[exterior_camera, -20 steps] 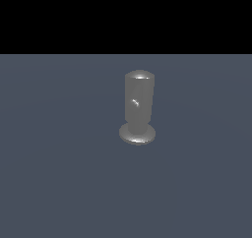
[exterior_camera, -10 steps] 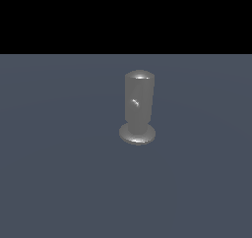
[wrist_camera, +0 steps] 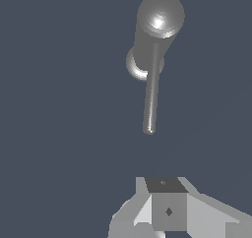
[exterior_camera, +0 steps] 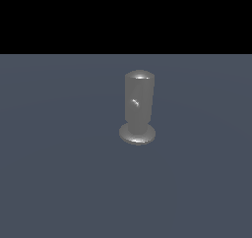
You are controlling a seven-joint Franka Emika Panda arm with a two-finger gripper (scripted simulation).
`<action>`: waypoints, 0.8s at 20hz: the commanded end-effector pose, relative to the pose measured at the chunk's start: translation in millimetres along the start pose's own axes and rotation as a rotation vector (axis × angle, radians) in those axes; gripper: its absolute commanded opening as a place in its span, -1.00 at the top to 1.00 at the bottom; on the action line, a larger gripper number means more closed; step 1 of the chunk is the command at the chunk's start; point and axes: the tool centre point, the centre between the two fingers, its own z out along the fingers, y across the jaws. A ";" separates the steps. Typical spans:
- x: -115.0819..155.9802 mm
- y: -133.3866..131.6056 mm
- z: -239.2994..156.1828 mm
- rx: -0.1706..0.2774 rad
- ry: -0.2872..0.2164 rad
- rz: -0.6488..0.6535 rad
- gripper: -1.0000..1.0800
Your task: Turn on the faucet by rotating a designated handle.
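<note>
One faucet stands upright on the dark blue-grey worktop, a little toward the exterior view's right of centre. It is a dull grey cylinder with a domed top and a wider round foot. One handle projects sideways from its upper part; in the exterior view this rod points at the camera and shows only as a small bright stub, while the wrist view shows its full thin length and rounded end. No writing, label or brand mark is visible on anything.

The wrist view shows pale blocky parts of the gripper at the frame's edge. The fingers themselves are cut off, so I cannot tell whether they are spread or closed. The handle's rounded tip lies apart from them, with bare worktop between, touching nothing.
</note>
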 end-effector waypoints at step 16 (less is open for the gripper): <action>20.8 -21.2 139.6 -0.003 -0.023 0.095 1.00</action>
